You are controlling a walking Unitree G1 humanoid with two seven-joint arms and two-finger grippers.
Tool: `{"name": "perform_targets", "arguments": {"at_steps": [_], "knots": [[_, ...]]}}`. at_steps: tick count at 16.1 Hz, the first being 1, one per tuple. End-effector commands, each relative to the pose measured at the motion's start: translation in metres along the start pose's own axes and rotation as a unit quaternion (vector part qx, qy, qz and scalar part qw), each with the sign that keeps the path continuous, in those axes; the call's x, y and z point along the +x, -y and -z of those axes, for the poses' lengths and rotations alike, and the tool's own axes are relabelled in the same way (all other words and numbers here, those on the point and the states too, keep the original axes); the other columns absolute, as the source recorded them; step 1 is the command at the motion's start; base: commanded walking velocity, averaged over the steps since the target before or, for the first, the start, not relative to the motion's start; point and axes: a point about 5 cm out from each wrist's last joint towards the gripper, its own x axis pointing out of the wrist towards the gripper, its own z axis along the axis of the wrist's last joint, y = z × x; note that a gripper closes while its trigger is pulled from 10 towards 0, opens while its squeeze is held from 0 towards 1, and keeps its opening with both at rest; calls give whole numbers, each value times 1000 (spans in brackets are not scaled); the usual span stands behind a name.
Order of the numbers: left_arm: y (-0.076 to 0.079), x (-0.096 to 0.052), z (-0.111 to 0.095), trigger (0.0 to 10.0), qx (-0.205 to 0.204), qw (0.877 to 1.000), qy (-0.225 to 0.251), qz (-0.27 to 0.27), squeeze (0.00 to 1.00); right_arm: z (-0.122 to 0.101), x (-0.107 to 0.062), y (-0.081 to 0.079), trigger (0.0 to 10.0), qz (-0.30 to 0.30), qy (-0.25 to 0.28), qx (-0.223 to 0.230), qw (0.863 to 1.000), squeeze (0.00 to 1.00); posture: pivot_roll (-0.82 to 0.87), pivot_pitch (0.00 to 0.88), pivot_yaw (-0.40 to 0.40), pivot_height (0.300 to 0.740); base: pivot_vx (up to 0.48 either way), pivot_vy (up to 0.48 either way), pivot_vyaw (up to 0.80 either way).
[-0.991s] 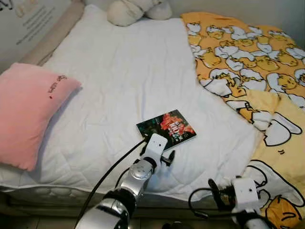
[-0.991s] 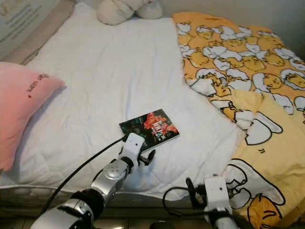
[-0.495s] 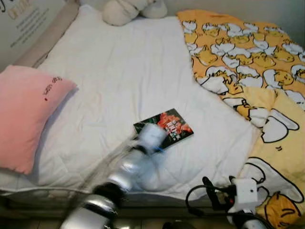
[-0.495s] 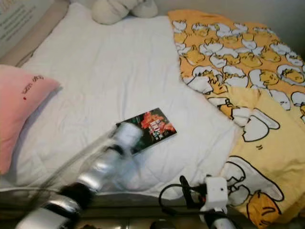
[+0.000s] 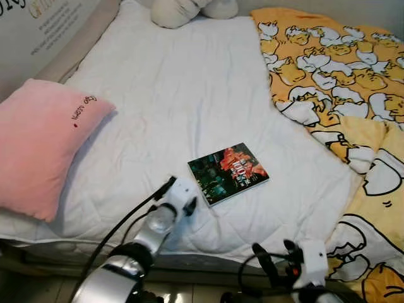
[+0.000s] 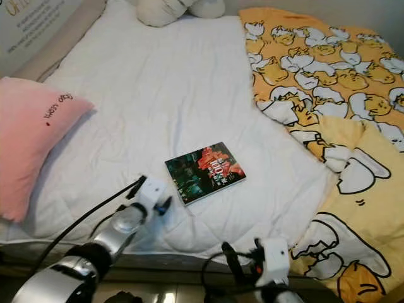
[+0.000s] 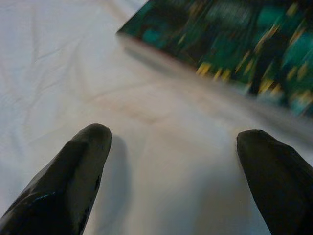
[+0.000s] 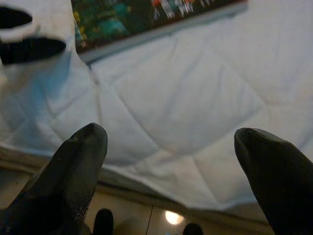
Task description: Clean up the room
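Bed (image 5: 189, 95): white quilt | book (image 5: 228, 173) beside left hand (image 7: 171, 161), fingers apart | right hand (image 8: 171, 166) apart | pink pillow (image 5: 38, 145)

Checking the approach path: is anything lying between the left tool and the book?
No. In the left wrist view, just bare white quilt separates the open left tool from the book; the left eye view agrees.

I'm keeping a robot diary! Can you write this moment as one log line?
task: clean room | left end effector: open, just short of book on white bedsheet | right end effector: open, low by bed edge | book: not held
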Motion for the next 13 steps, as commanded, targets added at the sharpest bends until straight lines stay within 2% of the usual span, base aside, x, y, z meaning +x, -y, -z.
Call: {"name": "perform_targets", "arguments": {"at_steps": [1,4,6,7,8,9,10,12,13], "knots": [[8,2,-4,10000,-13,1000,0,11,0,1,-4,4,10000,5,-4,0,1000,0,-102,109,-31,740,0,0,0],[38,5,-11,10000,-17,999,-14,48,0,6,-5,-4,10000,-4,-16,2,1000,0,-109,115,-17,740,0,0,0],[50,4,-13,10000,-19,997,-20,70,0,7,-6,-5,10000,-6,-18,1,1000,0,-117,116,-10,740,0,0,0],[65,3,-18,10000,-18,995,-12,96,0,9,-7,-4,10000,-5,-22,0,1000,0,-121,118,-7,740,0,0,0],[78,3,-27,10000,-32,992,4,121,0,11,-9,-3,10000,-2,-25,-1,1000,0,-126,118,-3,740,0,0,0],[93,1,-43,10000,-60,986,43,152,0,12,-12,-1,10000,1,-27,-3,1000,0,-127,119,-1,740,0,0,0],[96,1,-47,10000,-65,984,51,157,0,12,-13,0,10000,2,-28,-4,1000,0,-127,119,-1,740,0,0,0],[109,-4,-64,10000,-90,971,102,195,0,14,-14,4,10000,8,-36,-9,999,0,-107,113,-7,740,0,0,0],[112,-6,-66,10000,-91,968,112,205,0,15,-14,4,10000,7,-39,-10,999,0,-104,110,-10,740,0,0,0]]}}
